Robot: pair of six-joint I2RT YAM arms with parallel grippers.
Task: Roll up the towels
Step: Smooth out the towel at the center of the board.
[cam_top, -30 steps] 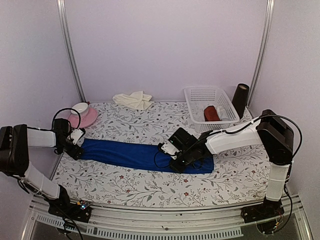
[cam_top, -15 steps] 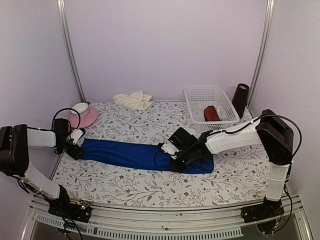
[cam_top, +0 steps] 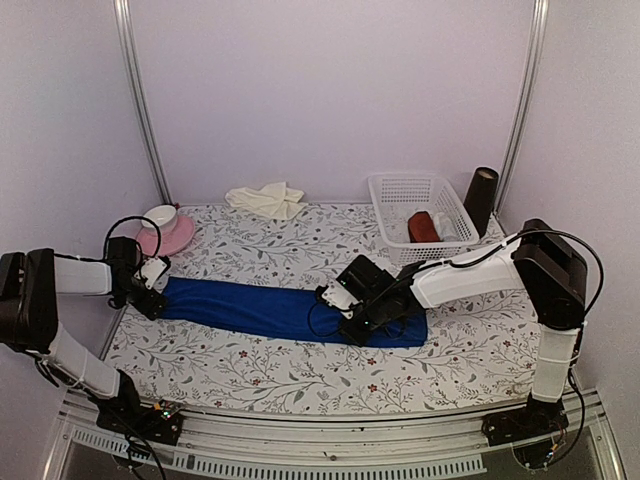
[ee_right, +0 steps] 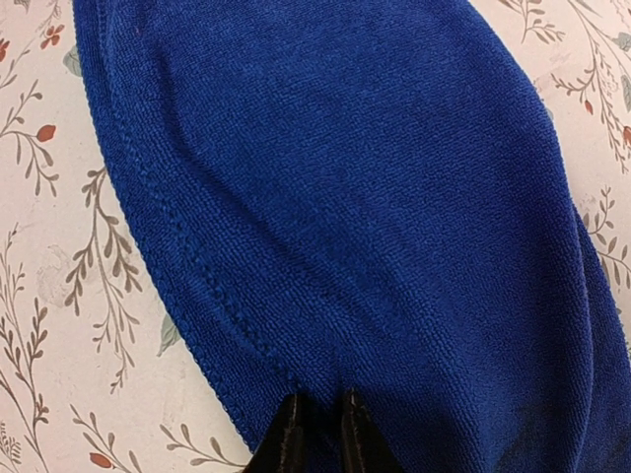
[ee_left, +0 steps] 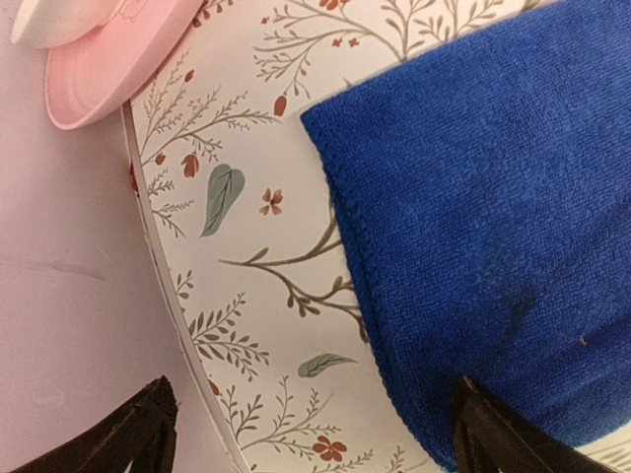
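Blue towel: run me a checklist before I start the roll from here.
1. The blue towel lies flat, full length: ok.
2. The right gripper has its jaws shut on the near hem: not ok, jaws still slightly open.
3. The left gripper holds the left end: not ok, jaws open, nothing gripped.
4. The pink plate is apart from the towel: ok.
5. The cream towel is laid out: not ok, crumpled at the back.

back left: pink plate, white cup on it | back right: white basket holding dark red roll | black cylinder beside
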